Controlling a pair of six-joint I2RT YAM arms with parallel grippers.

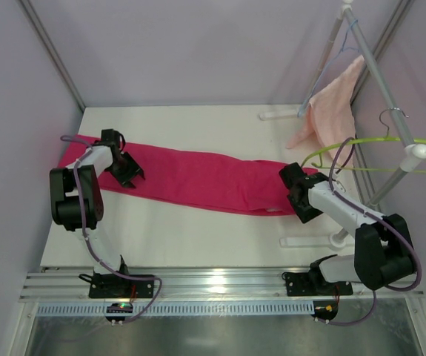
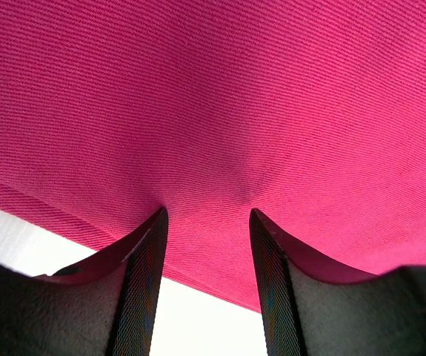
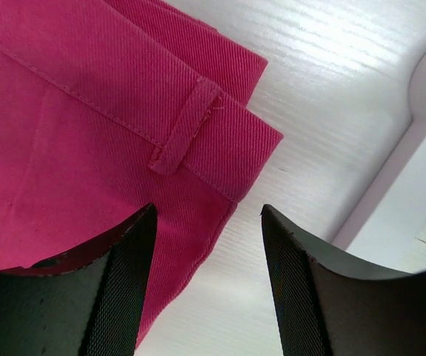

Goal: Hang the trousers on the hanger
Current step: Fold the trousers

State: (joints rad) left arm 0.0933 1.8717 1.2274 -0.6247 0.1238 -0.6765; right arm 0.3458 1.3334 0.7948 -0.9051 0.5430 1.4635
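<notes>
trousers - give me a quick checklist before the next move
1. Trousers spread flat on the table: ok.
2. Left gripper near the leg end, jaws apart against the cloth, nothing pinched: grip not ok.
3. Right gripper at the waistband corner, open, cloth under one finger only: grip not ok.
4. Hanger hanging on the rack, nothing draped on it: ok.
5. Towel apart from the hanger: cannot tell, they overlap in the top view.
</notes>
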